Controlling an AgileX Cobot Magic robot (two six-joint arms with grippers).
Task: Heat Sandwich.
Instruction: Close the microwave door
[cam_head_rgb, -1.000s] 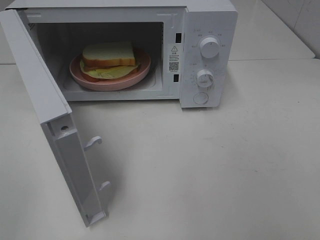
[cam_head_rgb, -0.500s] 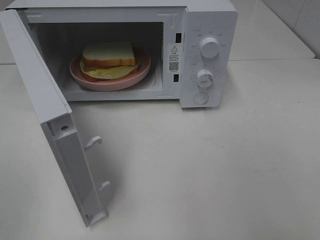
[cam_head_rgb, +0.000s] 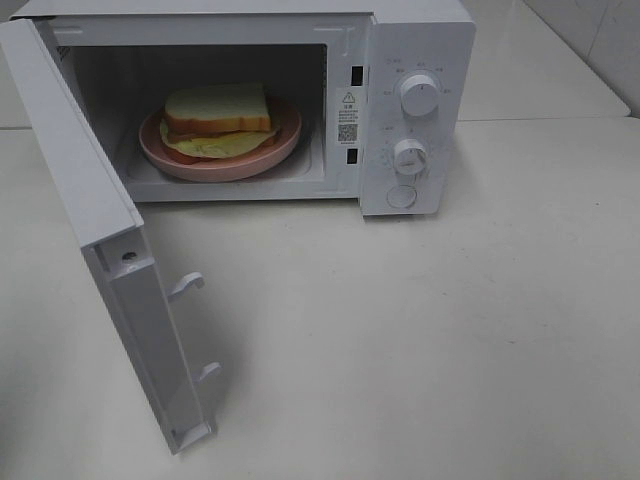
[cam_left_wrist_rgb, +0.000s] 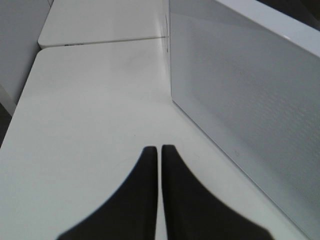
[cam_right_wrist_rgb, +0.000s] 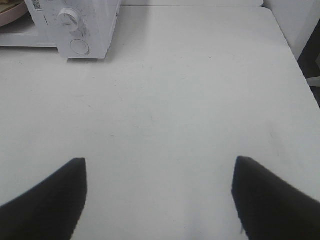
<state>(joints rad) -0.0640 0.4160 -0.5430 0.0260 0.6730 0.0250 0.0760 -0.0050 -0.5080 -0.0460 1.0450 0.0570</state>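
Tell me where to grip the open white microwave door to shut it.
I'd grip the white microwave door at its free edge, clear of the latch hooks, coming from its outer face. It hinges at the cavity's left and stands wide open. The shut left pincer appears to be on that side.

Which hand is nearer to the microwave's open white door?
Left. The left hand, shut, is close beside the outer face of the open white microwave door. The right hand, open, is far off, facing the white knob panel, the side away from that door.
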